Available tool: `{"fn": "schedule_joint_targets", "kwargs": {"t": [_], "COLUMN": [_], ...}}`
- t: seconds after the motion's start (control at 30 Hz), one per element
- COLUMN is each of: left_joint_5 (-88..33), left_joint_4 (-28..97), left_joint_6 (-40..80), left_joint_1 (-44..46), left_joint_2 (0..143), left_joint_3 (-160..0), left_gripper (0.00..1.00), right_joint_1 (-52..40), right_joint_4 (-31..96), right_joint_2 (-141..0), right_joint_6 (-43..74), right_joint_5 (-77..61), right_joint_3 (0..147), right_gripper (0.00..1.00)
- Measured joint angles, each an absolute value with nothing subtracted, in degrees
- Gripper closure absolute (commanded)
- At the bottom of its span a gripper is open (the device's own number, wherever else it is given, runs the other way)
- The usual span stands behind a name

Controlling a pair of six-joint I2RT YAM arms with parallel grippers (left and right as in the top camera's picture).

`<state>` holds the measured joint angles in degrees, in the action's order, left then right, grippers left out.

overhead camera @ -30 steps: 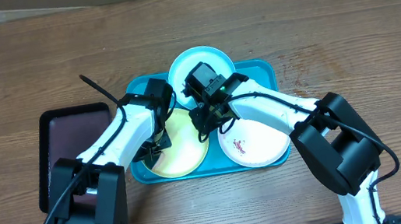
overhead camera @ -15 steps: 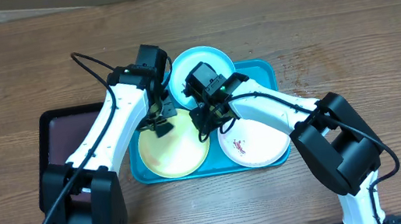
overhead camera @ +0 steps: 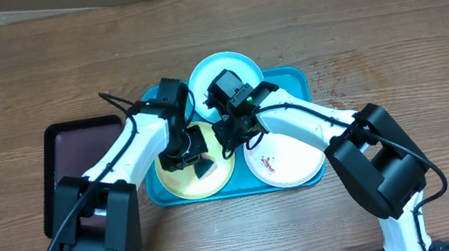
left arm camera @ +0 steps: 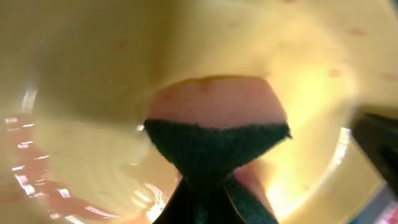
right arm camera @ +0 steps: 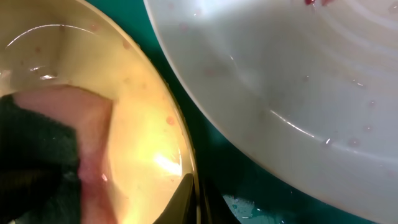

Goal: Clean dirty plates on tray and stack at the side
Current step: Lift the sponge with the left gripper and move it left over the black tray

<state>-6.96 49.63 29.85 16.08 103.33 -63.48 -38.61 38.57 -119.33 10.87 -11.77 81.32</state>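
Observation:
The yellow-green plate (overhead camera: 181, 182) lies at the front left of the turquoise tray (overhead camera: 299, 80). My left gripper (overhead camera: 192, 154) is shut on a sponge (overhead camera: 206, 168) with a dark green pad and presses it on this plate. In the left wrist view the sponge (left arm camera: 214, 140) sits against the plate (left arm camera: 112, 56). My right gripper (overhead camera: 228, 136) is shut on the yellow-green plate's right rim (right arm camera: 186, 155), one finger on each side. The white plate (overhead camera: 291, 162) with red smears lies at the front right, and also shows in the right wrist view (right arm camera: 280, 62). The aqua plate (overhead camera: 218, 66) lies at the back, partly hidden by the arms.
A dark maroon tray (overhead camera: 71, 160) lies on the wooden table left of the turquoise tray. A strip of the turquoise tray's floor (right arm camera: 242, 186) shows between the yellow-green and white plates. The left arm's black cable (overhead camera: 116, 104) loops above the trays.
My left gripper swept toward the back of the yellow-green plate, then came forward and right again with the sponge. The right arm and the plates have not moved.

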Motion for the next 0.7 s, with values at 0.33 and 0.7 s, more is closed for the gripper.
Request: {"fn": "schedule_joint_targets", "kwargs": {"t": [0.33, 0.7], "left_joint_5": [11.7, 15.7], "left_joint_4": [57.32, 70.3], "left_joint_6": [29.87, 32.18], "left_joint_1": [14.35, 12.71], "left_joint_2": [103.28, 103.28], "left_joint_3": [-63.48, -80.66], "left_gripper": [0.96, 0.96], "right_joint_1": [-38.61, -38.65], "right_joint_4": [38.57, 38.63], "right_joint_2": [-119.33, -119.33], "right_joint_6": [10.94, 10.9], "right_joint_5": [-11.92, -12.25], "right_joint_3": [81.32, 81.34], "right_gripper": [0.96, 0.96]}}
